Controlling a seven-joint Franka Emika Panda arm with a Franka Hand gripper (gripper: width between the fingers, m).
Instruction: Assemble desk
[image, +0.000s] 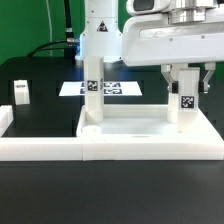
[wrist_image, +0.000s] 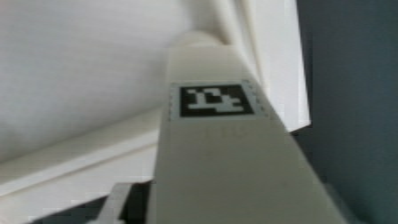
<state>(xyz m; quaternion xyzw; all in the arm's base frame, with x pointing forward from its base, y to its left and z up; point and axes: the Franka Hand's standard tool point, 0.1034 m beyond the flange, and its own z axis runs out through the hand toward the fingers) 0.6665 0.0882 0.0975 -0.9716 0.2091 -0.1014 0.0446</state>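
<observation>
1. Exterior view first: the desk top (image: 135, 126), a shallow white tray with a raised rim, lies flat on the black table (image: 110, 195), front and centre.
2. One standing leg (image: 92, 95) is upright in the tray's front corner on the exterior view's left, with its black-and-white tag facing the camera.
3. Over on the exterior view's right, the end effector (image: 186, 90) hangs straight down above the other front corner. Its two fingers are closed narrowly on the top of the held leg (image: 186, 113). That leg is upright with its lower end down inside the rim. Whether it is seated there, I cannot tell.
4. Far out on the exterior view's left, a loose leg (image: 22, 92) rests on the table, well apart from the tray.
5. The marker board (image: 110, 88) lies flat behind the tray, and a low white rail (image: 35, 148) sits right up against the tray's side.
6. Now the wrist view: the held leg (wrist_image: 222, 165) fills the middle, tag towards the camera. Its far end meets the white desk top (wrist_image: 80, 80), and the dark table (wrist_image: 356, 150) shows beside it. The fingers are too blurred to make out here.
</observation>
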